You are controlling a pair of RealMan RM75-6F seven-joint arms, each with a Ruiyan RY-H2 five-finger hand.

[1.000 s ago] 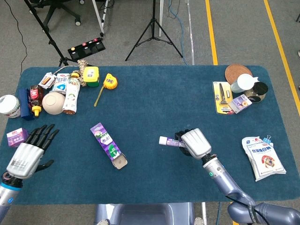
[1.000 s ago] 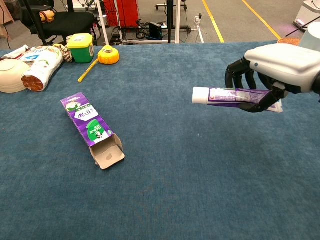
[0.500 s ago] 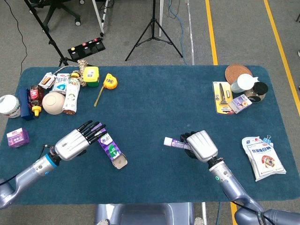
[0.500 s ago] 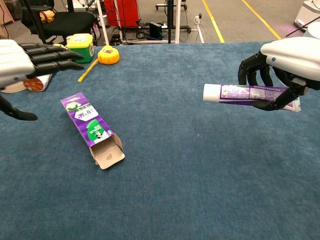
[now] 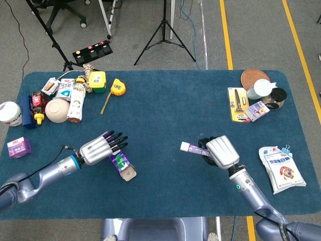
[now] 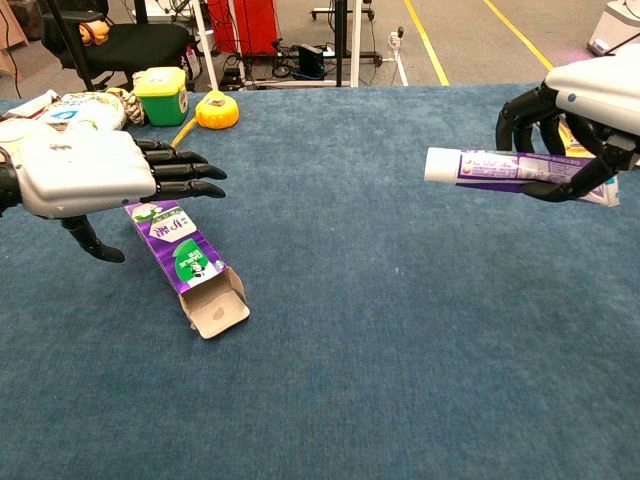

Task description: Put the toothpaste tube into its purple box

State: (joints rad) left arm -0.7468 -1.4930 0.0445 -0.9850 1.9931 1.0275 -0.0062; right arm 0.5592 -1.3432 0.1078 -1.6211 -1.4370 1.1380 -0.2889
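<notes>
Chest view: the right hand (image 6: 590, 110) is seen clasped around the toothpaste tube (image 6: 510, 168), which is held level in the air above the blue table cloth (image 6: 400, 330), its white cap pointing toward the robot's left. The tube's purple body is wrapped by the dark fingers (image 6: 520, 110), and its flat tail end sticks out past the hand. The left hand (image 6: 85, 175) is held with fingers stretched out and apart, nothing in its grasp, above the far end of the purple box (image 6: 185, 255). Whether that hand touches the box cannot be told. The box lies flat on the cloth, its open end with spread flaps toward the near edge.

In the head view, the left hand (image 5: 100, 146) covers the upper part of the box (image 5: 122, 164), and the right hand (image 5: 220, 152) with the tube (image 5: 193, 147) is well apart from it. A yellow tape measure (image 6: 217, 109) and a yellow-lidded green container (image 6: 160, 93) are seen near the far edge of the table.
</notes>
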